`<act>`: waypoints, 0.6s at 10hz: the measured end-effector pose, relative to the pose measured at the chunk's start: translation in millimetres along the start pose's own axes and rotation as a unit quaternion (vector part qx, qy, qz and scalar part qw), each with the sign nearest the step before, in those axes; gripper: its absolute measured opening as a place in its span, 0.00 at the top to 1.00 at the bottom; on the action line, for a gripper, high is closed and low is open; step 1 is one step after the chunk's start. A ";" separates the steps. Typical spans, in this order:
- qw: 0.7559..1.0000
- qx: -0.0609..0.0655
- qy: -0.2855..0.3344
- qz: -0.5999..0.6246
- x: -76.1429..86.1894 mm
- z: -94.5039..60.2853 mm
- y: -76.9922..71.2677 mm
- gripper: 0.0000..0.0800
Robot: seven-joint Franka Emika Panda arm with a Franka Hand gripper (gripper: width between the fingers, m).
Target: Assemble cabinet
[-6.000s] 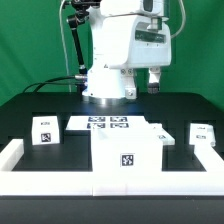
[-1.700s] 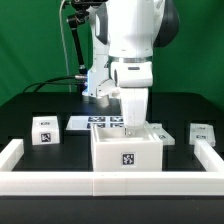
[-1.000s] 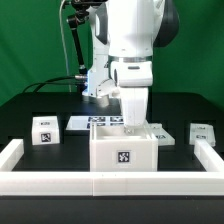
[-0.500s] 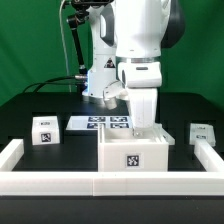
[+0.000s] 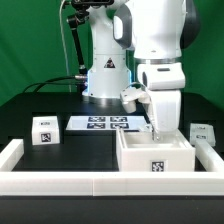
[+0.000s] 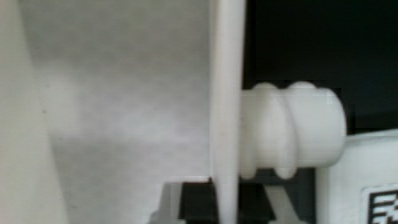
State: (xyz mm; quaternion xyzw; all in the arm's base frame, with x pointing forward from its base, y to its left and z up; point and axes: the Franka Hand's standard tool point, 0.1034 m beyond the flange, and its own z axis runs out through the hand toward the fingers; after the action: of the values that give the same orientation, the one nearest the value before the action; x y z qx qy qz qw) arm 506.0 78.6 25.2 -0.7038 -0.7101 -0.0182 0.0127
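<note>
The white cabinet body (image 5: 155,158), an open-topped box with a tag on its front, sits near the front border wall at the exterior view's right. My gripper (image 5: 163,128) reaches down over its back wall and is shut on that wall. In the wrist view the thin white wall (image 6: 226,90) runs between my dark fingers (image 6: 196,204), with the gripper (image 6: 230,205) closed on it. A ribbed white part (image 6: 294,133) lies just beyond the wall. A small white tagged piece (image 5: 43,130) stands at the left, and another (image 5: 203,133) at the right.
The marker board (image 5: 100,123) lies flat behind the cabinet body, near the robot base (image 5: 105,80). The low white border wall (image 5: 55,181) runs along the front and up both sides (image 5: 12,152). The cabinet body's right side is close to the right wall.
The gripper came down onto the cabinet body's back wall, then slid the body toward the exterior view's right, from the middle of the front wall to near the right corner.
</note>
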 end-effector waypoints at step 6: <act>1.000 0.000 0.003 0.028 31.9 1.3 12.5 0.96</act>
State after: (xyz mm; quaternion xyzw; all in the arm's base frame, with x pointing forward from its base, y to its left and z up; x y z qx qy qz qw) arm 518.2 110.7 25.4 -0.7234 -0.6899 -0.0201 0.0158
